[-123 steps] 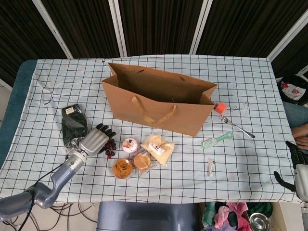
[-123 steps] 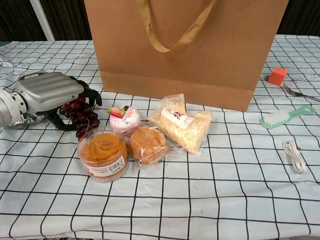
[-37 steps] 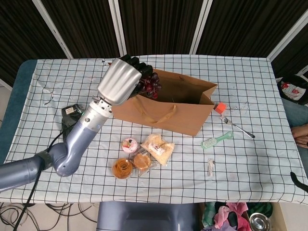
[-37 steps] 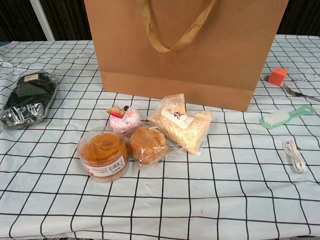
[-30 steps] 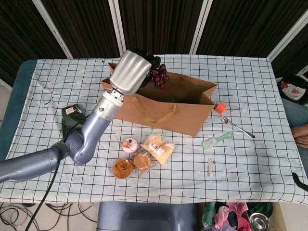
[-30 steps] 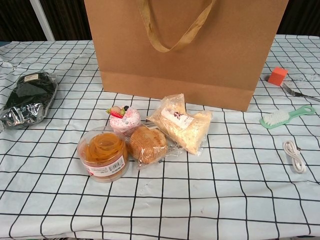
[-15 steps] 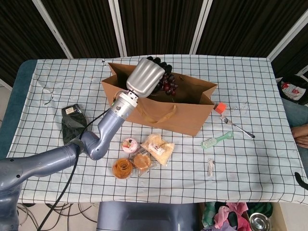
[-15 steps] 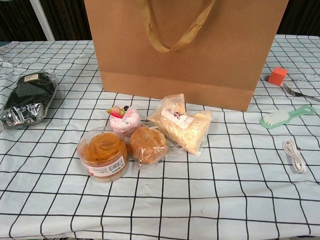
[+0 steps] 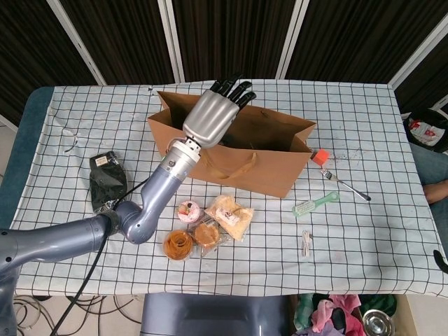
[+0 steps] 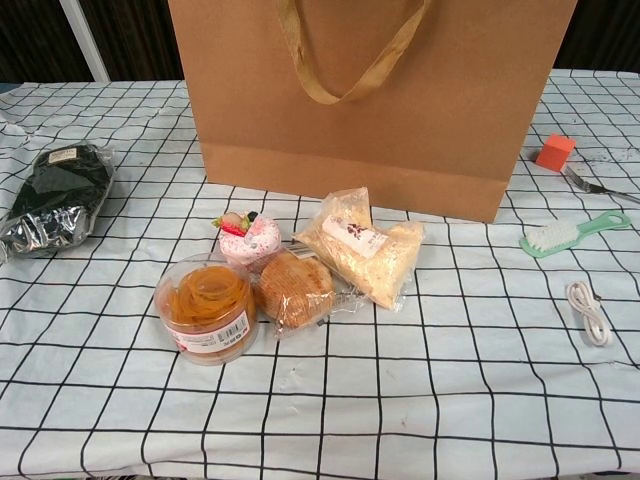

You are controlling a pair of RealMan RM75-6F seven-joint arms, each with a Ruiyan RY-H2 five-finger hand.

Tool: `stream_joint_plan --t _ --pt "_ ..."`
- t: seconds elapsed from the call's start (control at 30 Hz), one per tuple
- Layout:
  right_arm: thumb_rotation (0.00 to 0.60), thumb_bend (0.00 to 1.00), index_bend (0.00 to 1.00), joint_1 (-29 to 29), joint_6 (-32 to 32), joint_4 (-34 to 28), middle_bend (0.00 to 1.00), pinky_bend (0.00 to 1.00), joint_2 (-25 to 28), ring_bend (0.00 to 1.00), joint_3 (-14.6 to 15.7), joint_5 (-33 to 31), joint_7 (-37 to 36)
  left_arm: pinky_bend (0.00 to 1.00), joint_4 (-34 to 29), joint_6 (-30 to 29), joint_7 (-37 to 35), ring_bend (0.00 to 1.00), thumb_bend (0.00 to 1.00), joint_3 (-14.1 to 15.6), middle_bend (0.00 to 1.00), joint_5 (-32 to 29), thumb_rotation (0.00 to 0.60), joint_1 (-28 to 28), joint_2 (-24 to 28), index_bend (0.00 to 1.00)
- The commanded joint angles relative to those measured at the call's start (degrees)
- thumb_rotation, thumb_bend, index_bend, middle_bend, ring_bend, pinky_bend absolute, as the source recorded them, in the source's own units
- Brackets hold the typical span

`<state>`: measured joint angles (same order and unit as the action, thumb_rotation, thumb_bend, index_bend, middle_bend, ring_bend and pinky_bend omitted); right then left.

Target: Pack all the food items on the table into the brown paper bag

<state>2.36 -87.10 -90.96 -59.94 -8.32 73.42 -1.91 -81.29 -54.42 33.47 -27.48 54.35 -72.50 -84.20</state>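
Observation:
The brown paper bag [image 9: 231, 150] stands open at mid-table and fills the top of the chest view [image 10: 370, 100]. My left hand [image 9: 212, 115] hovers over its mouth, fingers straight and apart, holding nothing. No grapes are visible. In front of the bag lie a round tub of orange snacks [image 10: 205, 305], a pink cupcake [image 10: 248, 238], a wrapped bun [image 10: 295, 288] and a packet of pale crumbly food [image 10: 360, 245]. A dark foil packet [image 9: 107, 183] lies at the left. Of my right hand only a dark sliver [image 9: 445, 260] shows at the right edge.
Right of the bag lie an orange block [image 9: 321, 157], a fork [image 9: 346, 183], a green brush [image 9: 315, 204] and a coiled white cable [image 9: 306, 243]. The checked cloth [image 9: 364, 238] covers the table. Clutter sits below the front edge.
My left hand carried the grapes from beside the black packet up over the bag. Half a second ago it still held them; now its fingers are spread and the grapes are gone from sight.

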Motion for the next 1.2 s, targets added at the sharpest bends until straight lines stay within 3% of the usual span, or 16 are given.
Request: stream_joint_plan --t 0.03,0.17,0.27,0.37,0.47,0.63,0.83,1.0,1.2 --pt "0.600 0.22 0.01 0.0 0.0 0.1 0.10 0.19 0.0 0.18 -0.1 -0.1 -0.1 0.18 -7.0 -5.2 2.6 0.02 0.00 -0.2 0.15 1.4 0.600 2.8 4.9 0.20" --pt "0.600 0.22 0.01 0.2 -0.3 0.2 0.10 0.19 0.1 0.18 -0.3 -0.3 -0.3 0.19 -18.5 -11.9 4.9 0.05 0.00 0.2 0.16 3.7 0.600 8.0 11.9 0.20" --pt "0.600 0.22 0.01 0.4 -0.5 0.2 0.10 0.19 0.1 0.18 -0.4 -0.5 -0.2 0.20 -25.3 -15.0 6.3 0.05 0.01 2.0 0.17 5.9 0.600 12.0 16.6 0.20" --pt "0.600 0.22 0.01 0.4 -0.6 0.1 0.10 0.19 0.1 0.18 -0.5 -0.5 0.0 0.20 -34.1 -20.0 6.2 0.06 0.01 6.7 0.18 11.9 0.600 19.6 23.3 0.20" --pt "0.600 0.22 0.01 0.4 -0.6 0.0 0.10 0.19 0.0 0.18 -0.5 -0.5 0.3 0.21 -36.8 -24.6 2.9 0.07 0.03 11.1 0.18 18.5 0.600 26.1 26.5 0.21" --pt "0.600 0.22 0.01 0.3 -0.2 0.1 0.10 0.19 -0.1 0.18 -0.4 -0.6 0.5 0.21 -31.0 -32.0 -8.6 0.07 0.04 20.2 0.18 31.1 0.600 36.8 28.1 0.21" --pt "0.600 0.22 0.01 0.2 0.3 0.4 0.10 0.19 -0.4 0.18 -0.4 -1.0 1.0 0.21 -21.7 -29.7 -21.6 0.07 0.04 29.7 0.18 35.3 0.600 43.5 27.2 0.21" --pt "0.600 0.22 0.01 0.1 0.5 0.6 0.10 0.19 -0.5 0.18 -0.5 -1.2 1.4 0.21 -17.7 -25.2 -31.3 0.07 0.04 34.1 0.18 36.4 0.600 45.5 25.0 0.21" --pt "0.600 0.22 0.01 0.3 0.5 0.9 0.10 0.19 -0.4 0.18 -0.8 -1.8 0.8 0.20 -13.2 -21.7 -33.0 0.07 0.04 35.7 0.18 41.1 0.600 44.8 21.6 0.20"
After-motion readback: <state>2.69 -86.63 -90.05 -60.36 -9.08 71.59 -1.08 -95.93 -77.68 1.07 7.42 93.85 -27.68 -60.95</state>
